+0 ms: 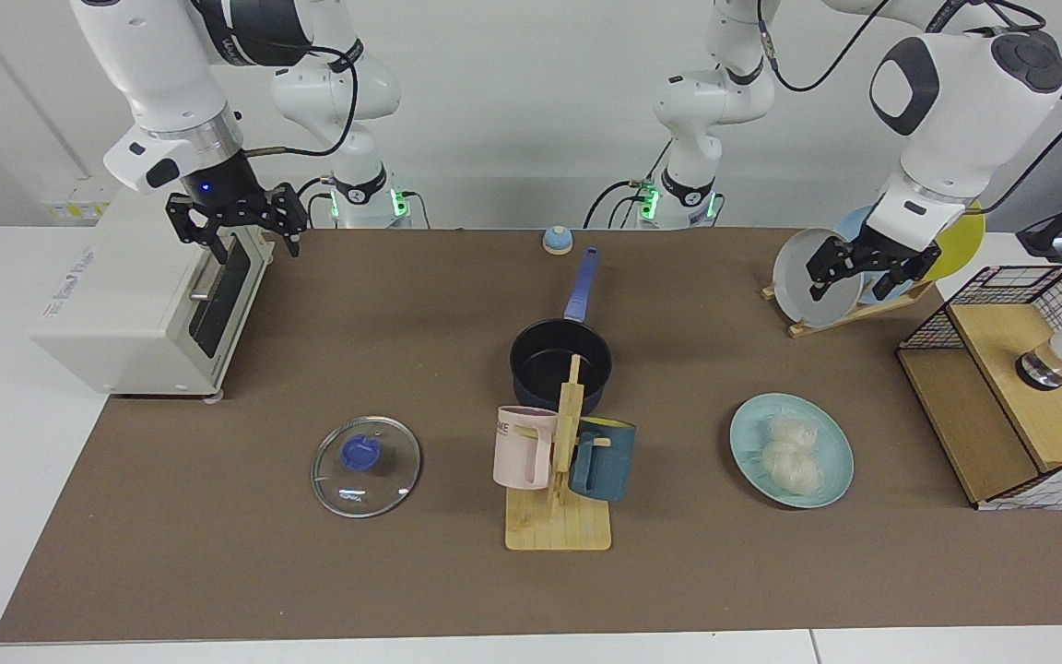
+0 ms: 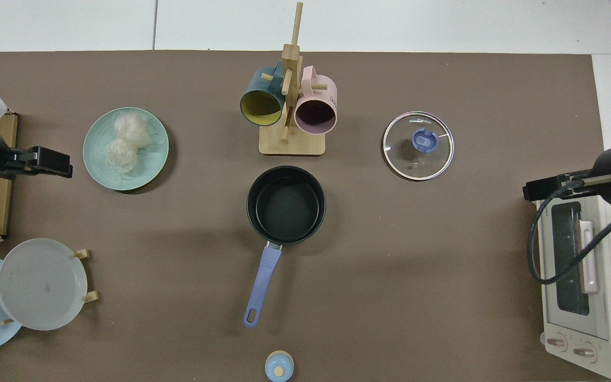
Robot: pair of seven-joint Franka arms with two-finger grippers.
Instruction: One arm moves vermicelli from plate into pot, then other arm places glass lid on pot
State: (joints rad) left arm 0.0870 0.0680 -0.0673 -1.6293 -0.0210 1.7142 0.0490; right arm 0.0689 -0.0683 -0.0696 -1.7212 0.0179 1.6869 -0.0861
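Two whitish vermicelli [image 1: 794,452] [image 2: 124,140] nests lie on the pale teal plate [image 1: 748,433] [image 2: 149,162]. The black pot [image 1: 559,364] [image 2: 286,204] with its blue-violet handle [image 1: 582,286] stands mid-table with nothing in it. The glass lid [image 1: 366,466] [image 2: 418,145] with a blue knob lies flat on the mat. My left gripper [image 1: 849,286] [image 2: 64,168] hangs open in front of the plate rack, high above the plate's edge and holding nothing. My right gripper [image 1: 254,244] [image 2: 528,191], showing a blue light, hovers open above the toaster oven's door, far from the lid.
A wooden mug rack [image 1: 559,461] with a pink and a dark blue mug stands just in front of the pot. A toaster oven [image 1: 144,295], a plate rack [image 1: 817,277] with grey, blue and yellow plates, a wire-and-wood box [image 1: 1020,387] and a small blue dome [image 1: 557,241] sit at the edges.
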